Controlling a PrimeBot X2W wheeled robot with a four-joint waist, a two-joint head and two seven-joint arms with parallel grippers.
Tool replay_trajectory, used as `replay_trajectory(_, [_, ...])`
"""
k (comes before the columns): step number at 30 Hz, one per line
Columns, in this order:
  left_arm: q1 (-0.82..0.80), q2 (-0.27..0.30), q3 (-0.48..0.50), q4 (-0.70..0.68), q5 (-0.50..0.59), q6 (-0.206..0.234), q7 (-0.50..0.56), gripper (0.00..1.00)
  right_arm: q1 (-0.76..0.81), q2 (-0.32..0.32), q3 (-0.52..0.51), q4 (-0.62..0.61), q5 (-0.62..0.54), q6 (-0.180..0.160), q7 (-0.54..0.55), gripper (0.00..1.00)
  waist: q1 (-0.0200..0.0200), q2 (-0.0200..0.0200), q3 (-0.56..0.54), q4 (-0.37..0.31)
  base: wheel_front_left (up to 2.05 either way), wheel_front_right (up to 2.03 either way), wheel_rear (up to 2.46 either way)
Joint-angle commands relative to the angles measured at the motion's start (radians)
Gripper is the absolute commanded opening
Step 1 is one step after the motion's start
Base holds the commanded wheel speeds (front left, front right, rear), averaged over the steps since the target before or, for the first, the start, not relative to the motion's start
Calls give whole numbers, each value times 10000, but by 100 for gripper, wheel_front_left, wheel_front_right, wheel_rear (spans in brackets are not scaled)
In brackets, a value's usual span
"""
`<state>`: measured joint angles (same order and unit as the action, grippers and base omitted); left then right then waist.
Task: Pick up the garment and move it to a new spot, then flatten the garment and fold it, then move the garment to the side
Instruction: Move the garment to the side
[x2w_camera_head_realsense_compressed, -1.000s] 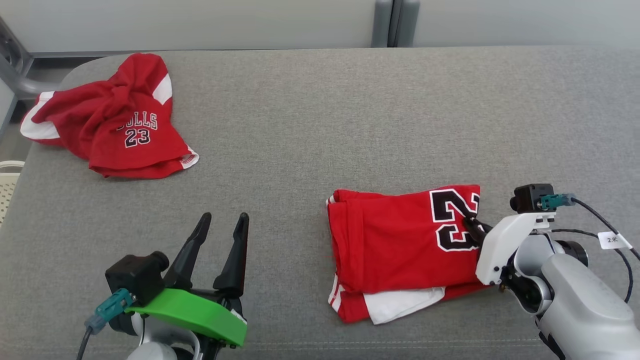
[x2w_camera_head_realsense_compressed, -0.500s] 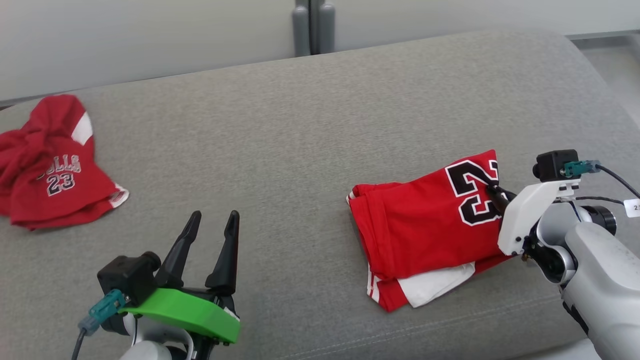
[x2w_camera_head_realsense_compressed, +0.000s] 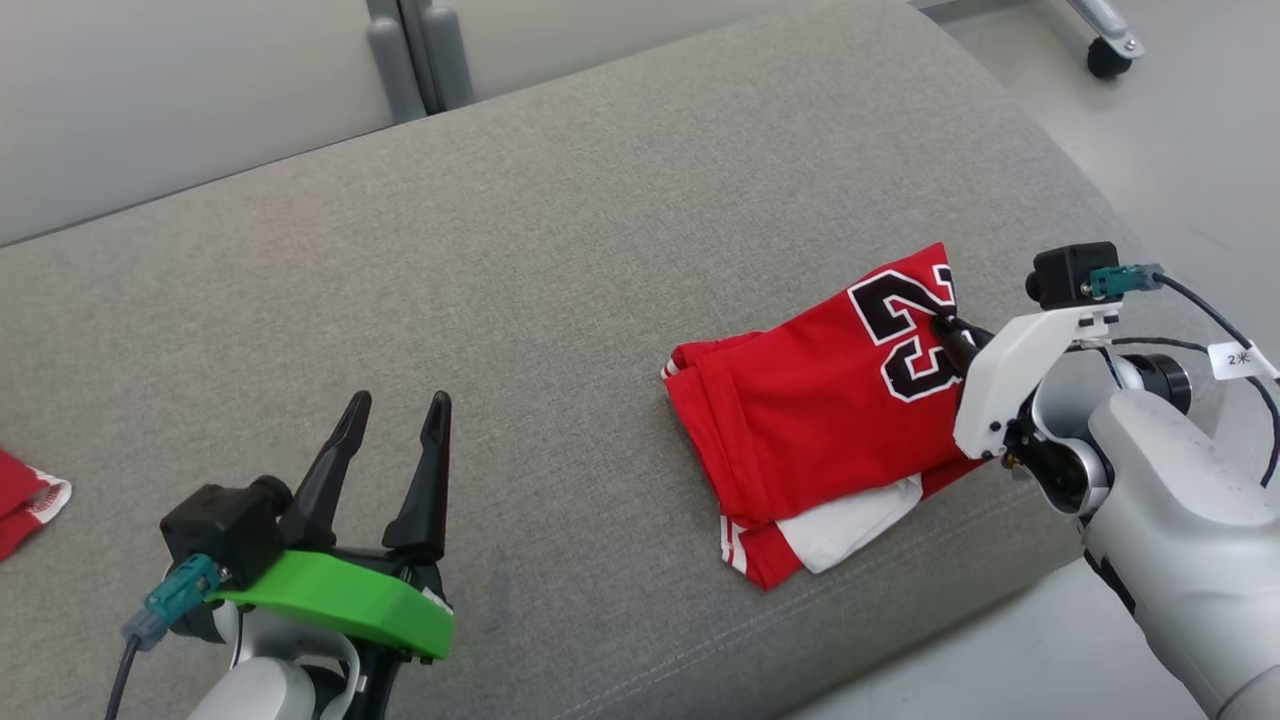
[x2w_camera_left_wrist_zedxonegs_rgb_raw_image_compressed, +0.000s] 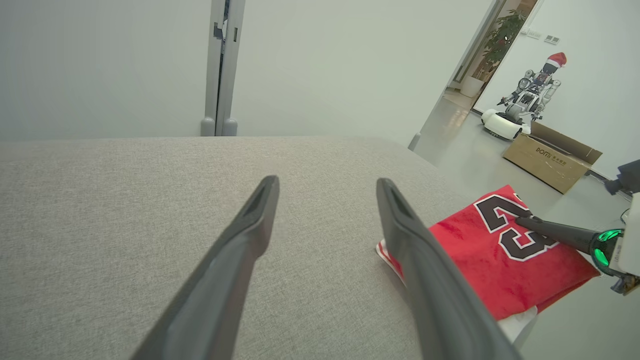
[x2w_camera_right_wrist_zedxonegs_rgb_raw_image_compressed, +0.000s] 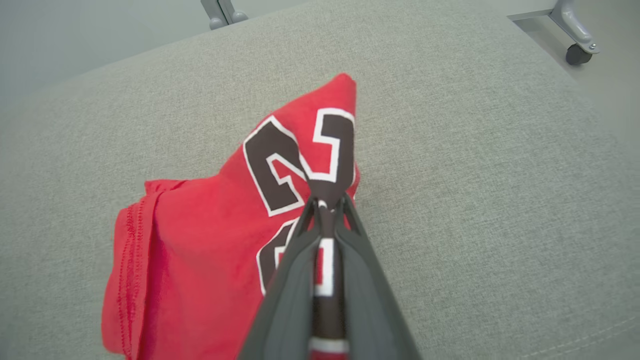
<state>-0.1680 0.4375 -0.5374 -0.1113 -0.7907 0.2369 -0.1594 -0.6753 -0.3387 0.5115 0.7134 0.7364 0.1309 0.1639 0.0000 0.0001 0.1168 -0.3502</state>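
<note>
Two of three stages look done: left gripper (x2w_camera_head_realsense_compressed: 399, 398) empty, jaws spread wide, near the cushion's (x2w_camera_head_realsense_compressed: 600, 250) front edge; folded red garment (x2w_camera_head_realsense_compressed: 810, 420) by the front-right corner; right gripper (x2w_camera_head_realsense_compressed: 943, 322) pinching its numbered edge, so only the shift aside seems left.

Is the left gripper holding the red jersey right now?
No, the left gripper stands open above the grey cushion, apart from the folded jersey.

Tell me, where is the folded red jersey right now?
In the head view the folded red jersey lies on the grey cushion near its right end, pinched at the number by the right hand.
</note>
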Motion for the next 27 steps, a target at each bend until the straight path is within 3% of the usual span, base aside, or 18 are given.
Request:
replay_trajectory(1, [-190, 119, 74, -9, 75, 25, 0, 100, -200, 80, 8, 37, 39, -5, -93, 0, 0, -1, 304, -175, 0, 0, 0])
replay_trajectory(8, [-300, 365, 257, -351, 121, 194, 111, 100, -1183, 28, -64, 719, -130, -5, -380, 0, 0, -1, 705, 197, 0, 0, 0])
replay_trajectory(20, [-686, 841, 685, -1426, 281, 600, 409, 100, -2958, -1517, -416, 1754, -511, -5, -793, 0, 0, -1, 1827, 758, 0, 0, 0])
replay_trajectory(27, [-1148, 1144, 836, -2155, 513, 856, 724, 100, -3682, -2001, -851, 2490, -619, -5, -1257, 0, 0, -1, 2738, 745, 0, 0, 0])
